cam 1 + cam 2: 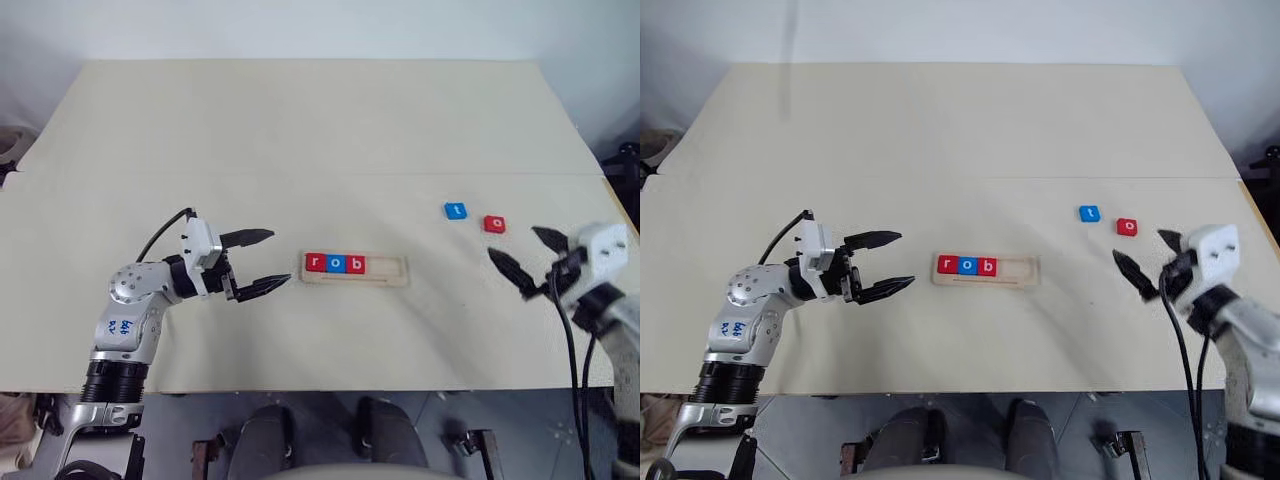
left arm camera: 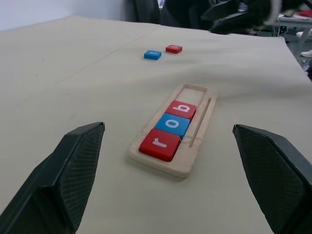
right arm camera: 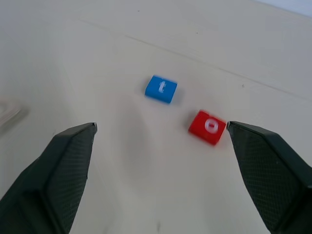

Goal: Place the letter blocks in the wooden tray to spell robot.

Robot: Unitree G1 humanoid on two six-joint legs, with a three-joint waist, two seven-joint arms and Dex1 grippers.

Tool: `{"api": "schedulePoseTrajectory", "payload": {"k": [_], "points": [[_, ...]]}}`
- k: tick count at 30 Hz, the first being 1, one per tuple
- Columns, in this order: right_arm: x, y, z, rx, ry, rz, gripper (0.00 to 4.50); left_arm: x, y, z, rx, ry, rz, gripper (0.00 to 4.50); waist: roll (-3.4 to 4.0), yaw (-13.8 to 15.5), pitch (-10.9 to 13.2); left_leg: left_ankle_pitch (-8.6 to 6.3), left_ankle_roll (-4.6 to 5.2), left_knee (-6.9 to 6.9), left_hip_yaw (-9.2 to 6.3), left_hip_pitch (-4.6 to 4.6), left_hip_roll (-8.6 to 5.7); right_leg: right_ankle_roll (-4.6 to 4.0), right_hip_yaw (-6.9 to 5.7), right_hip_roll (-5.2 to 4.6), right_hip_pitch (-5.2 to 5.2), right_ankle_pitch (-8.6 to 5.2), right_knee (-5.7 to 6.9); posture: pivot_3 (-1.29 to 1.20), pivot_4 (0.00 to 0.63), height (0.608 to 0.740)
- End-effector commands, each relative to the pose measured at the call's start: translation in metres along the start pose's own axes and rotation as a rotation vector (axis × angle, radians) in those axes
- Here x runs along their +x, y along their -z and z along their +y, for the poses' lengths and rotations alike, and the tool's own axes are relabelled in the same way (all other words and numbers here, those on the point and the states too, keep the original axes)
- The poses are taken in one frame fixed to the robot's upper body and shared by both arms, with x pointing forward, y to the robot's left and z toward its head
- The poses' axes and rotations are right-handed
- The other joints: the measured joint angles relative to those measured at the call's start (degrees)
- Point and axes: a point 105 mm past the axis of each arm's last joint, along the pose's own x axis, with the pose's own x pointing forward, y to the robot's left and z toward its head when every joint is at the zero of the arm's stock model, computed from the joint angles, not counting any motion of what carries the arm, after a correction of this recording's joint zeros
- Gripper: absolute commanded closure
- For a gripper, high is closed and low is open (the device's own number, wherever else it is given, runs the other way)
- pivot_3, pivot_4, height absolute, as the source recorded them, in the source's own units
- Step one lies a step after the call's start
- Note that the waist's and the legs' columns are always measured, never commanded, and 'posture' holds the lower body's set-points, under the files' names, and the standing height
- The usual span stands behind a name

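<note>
both claws spread wide and empty: left gripper hangs just off the left end of the wooden tray, not touching it, and right gripper sits near the table's right edge, below and right of the loose red o. tray holds red r, blue o, red b packed at its left end (right part of the slot bare). blue t lies just left of the loose o, both well right of the tray, with bare tabletop all around them.
</note>
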Motion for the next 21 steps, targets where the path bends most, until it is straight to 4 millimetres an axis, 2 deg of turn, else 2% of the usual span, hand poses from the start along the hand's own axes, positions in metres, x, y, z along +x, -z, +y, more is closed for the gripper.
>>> {"api": "schedulePoseTrajectory", "payload": {"k": [1,8,12,21], "points": [[0.023,0.001,-0.013,0.075,0.082,0.123,0.02,-0.001,-0.010,-0.004,0.058,-0.004,-0.017,0.00,0.00,0.0,0.0,0.00,0.00,0.00,0.01,0.00,0.00,0.00,0.00,0.00,0.00,0.00,0.00,0.00,0.150,0.740],[0.055,-0.019,-0.016,0.183,0.138,0.202,0.02,-0.005,-0.010,-0.008,0.069,-0.034,-0.017,0.00,0.00,0.0,0.0,0.00,0.00,0.01,0.01,-0.15,0.00,0.01,-0.06,0.00,-0.07,0.00,-0.05,0.00,0.150,0.740],[0.057,-0.027,-0.016,0.183,0.162,0.208,0.02,-0.006,-0.010,-0.010,0.067,-0.044,-0.017,0.00,0.01,0.1,0.0,0.00,0.00,0.00,-0.01,-0.16,0.00,0.00,-0.08,0.00,-0.09,0.00,-0.04,0.00,0.150,0.740],[0.054,-0.019,-0.013,0.201,0.167,0.245,0.02,-0.005,-0.010,-0.011,0.065,-0.038,-0.015,0.00,0.01,0.0,0.0,0.00,0.00,0.00,0.02,-0.17,0.00,0.01,-0.07,0.00,-0.11,0.00,-0.03,0.00,0.150,0.740]]}}
